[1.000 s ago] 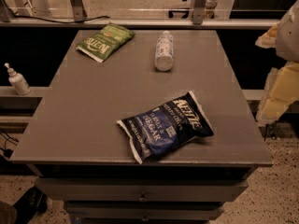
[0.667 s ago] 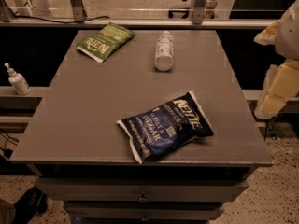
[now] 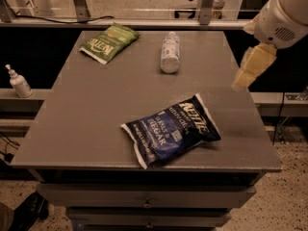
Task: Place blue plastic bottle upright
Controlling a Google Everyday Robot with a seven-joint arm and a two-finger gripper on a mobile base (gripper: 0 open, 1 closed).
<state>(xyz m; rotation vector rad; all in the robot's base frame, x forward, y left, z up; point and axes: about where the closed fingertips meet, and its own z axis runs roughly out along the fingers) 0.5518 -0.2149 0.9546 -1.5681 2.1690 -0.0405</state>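
Observation:
The blue plastic bottle lies on its side on the far middle of the grey table, its white cap pointing to the far edge. It is clear with a pale printed label. My gripper, cream-coloured on a white arm, hangs above the table's right edge, to the right of the bottle and apart from it. It holds nothing that I can see.
A dark blue chip bag lies near the front middle of the table. A green chip bag lies at the far left corner. A white pump-top dispenser stands on a ledge left of the table. Drawers sit below the table top.
My gripper and arm have moved left, from beside the table's right side to above its right edge. The bottle and bags have not moved.

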